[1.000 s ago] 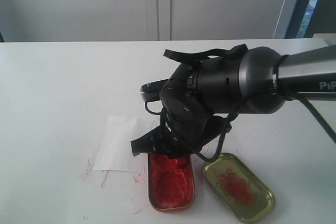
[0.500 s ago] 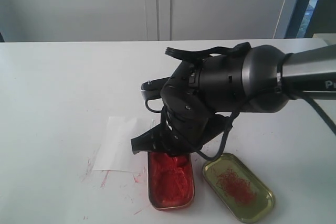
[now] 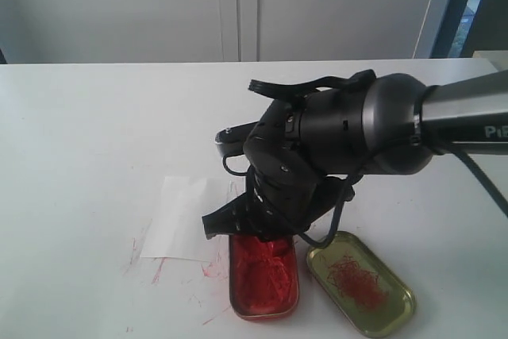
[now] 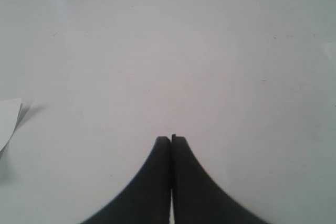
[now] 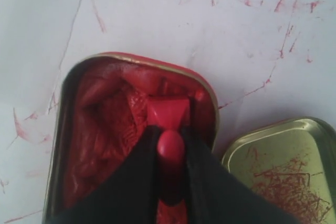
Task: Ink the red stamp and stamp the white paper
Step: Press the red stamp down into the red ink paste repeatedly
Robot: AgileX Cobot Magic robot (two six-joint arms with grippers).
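The jaws of the right gripper (image 5: pixel 169 129) are pinched on the knob of the red stamp (image 5: pixel 167 109), whose base is set in the red paste of the open ink tin (image 5: pixel 137 59). This is shown by the right wrist view only. In the exterior view the stamp is hidden behind the right arm (image 3: pixel 357 125), and the gold lid (image 3: pixel 361 283) is seen just beside the tin. The jaws of the left gripper (image 4: pixel 171 139), pressed together over the desk (image 4: pixel 168 51), are seen in the left wrist view alone, with 1 corner of the white paper (image 4: pixel 8 119) cut off at the picture's edge. On the arm, the white letters "PiP" are cut off too.
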